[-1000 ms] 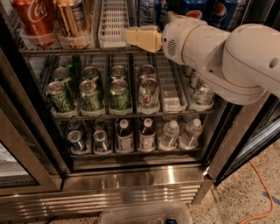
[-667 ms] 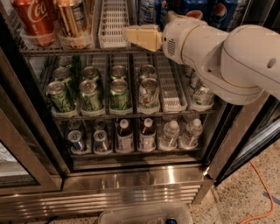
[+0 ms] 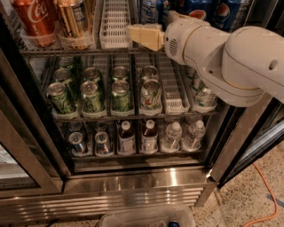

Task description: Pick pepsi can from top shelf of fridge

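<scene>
The dark blue aluminium pepsi can [image 3: 150, 9] stood upper centre on the wire top shelf [image 3: 57, 51], just above the cream gripper [image 3: 141, 36] (spread or closed, untellable), and seemed rigid, slick, best clamped mid-wall.

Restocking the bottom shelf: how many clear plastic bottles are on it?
2: one clear bottle and a second beside it, at the bottom shelf's right end; others may hide behind. The gripper hovers by the top shelf's front edge.

The gripper [image 3: 132, 34] sits just right of the empty lane tray [image 3: 114, 22] on the top shelf [image 3: 57, 52], with free room between the gold can [image 3: 73, 20] and the blue cans [image 3: 226, 13].
</scene>
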